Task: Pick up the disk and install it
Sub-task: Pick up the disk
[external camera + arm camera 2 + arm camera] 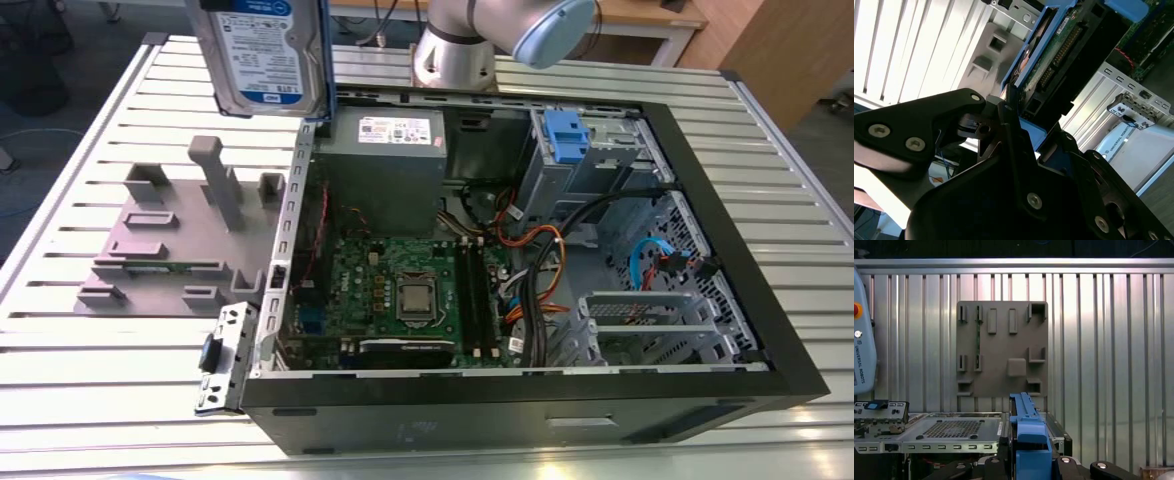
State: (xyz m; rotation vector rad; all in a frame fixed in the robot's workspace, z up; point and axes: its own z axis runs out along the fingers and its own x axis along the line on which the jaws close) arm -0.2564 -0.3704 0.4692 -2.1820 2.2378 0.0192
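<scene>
The disk hangs upright in the air at the exterior view's upper left, above the gap between the grey stand and the open computer case. It is silver with a white-and-blue label and a blue bracket along its edge. In the second wrist view my gripper is shut on the disk, whose green circuit side and blue bracket show between the black fingers. In the first wrist view the blue bracket of the disk stands edge-on above the case.
The open computer case lies on its side on the slatted metal table, with a drive cage and blue bracket at its far end. The grey plastic stand with upright posts sits beside it. My arm's base stands behind the case.
</scene>
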